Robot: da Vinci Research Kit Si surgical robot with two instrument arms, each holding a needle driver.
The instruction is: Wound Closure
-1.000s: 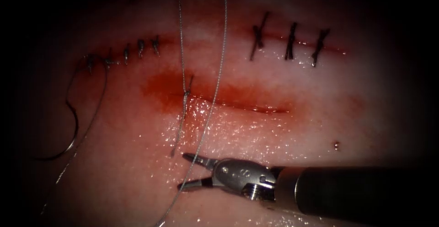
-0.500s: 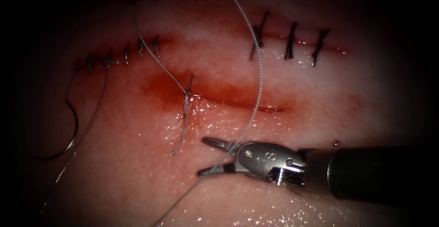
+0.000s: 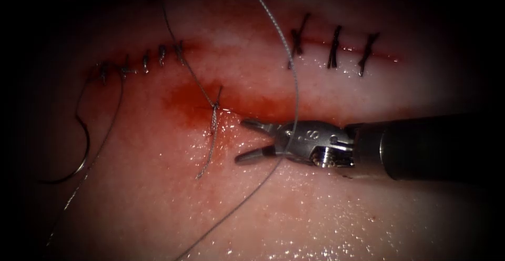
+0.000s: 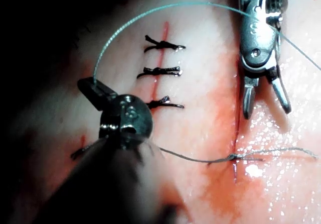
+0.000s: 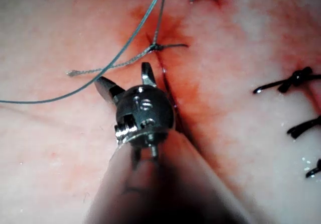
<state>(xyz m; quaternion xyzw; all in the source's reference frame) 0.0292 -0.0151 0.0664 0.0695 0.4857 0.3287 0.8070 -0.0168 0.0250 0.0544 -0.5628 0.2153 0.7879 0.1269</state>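
My right tool (image 3: 246,140) lies over the open cut (image 3: 319,126), jaws open and holding nothing. The thread (image 3: 296,90) arcs down across its wrist and trails off toward the front. A knot (image 3: 215,105) sits at the cut's left end, with a short tail (image 3: 208,153) below it. From the knot a strand rises up-left to my left tool (image 4: 94,89), whose jaws are shut on the thread. The right tool's open jaws (image 5: 125,81) stand just short of the knot (image 5: 155,47). The curved needle (image 3: 84,144) lies free on the tissue, far left of the cut.
Three dark stitches (image 3: 334,48) close an older cut at the upper right. Several small stitches (image 3: 152,57) run along the upper left. Red fluid (image 3: 184,103) pools around the knot. The tissue in front glistens wet.
The right tool moved up and right, from below the cut onto it, jaws still open. The thread above the knot swung left, and its other strand now drapes over the right tool.
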